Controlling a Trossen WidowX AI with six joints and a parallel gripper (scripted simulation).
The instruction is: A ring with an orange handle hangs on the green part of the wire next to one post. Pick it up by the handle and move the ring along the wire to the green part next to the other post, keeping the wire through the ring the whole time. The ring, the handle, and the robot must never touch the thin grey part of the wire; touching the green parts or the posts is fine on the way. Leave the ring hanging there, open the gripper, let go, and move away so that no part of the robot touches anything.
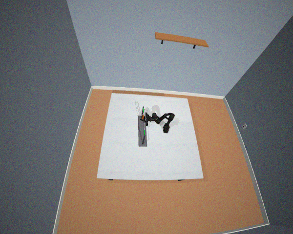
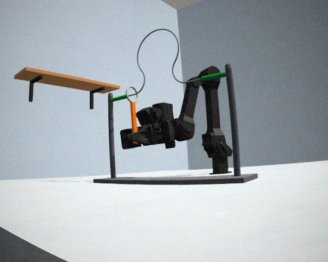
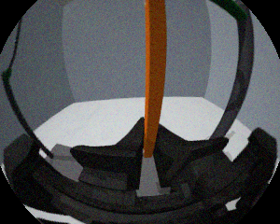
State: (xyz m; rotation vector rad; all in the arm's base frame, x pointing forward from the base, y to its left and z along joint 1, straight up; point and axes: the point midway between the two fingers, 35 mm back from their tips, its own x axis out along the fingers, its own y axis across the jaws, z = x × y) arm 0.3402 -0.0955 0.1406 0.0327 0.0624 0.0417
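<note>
The pale ring [image 2: 126, 92] is around the wire at the inner end of the left green part [image 2: 118, 97], where the thin grey wire [image 2: 162, 29] begins; whether it touches the wire cannot be told. Its orange handle [image 1: 142, 117] [image 2: 133, 117] [image 3: 155, 70] hangs nearly upright below it. My gripper [image 2: 134, 136] [image 3: 146, 119] is shut on the lower part of the handle. The left post [image 2: 111, 135] stands just beyond the gripper. The other green part [image 1: 144, 132] [image 2: 213, 76] joins the right post [image 2: 232, 121].
The grey wire rises from the ring in a tall loop, narrow at its neck, and dips before the right green part. The dark base [image 1: 142, 145] [image 2: 169, 181] lies below on the white table [image 1: 172, 156]. A wooden shelf [image 1: 180, 39] [image 2: 65, 80] is on the wall.
</note>
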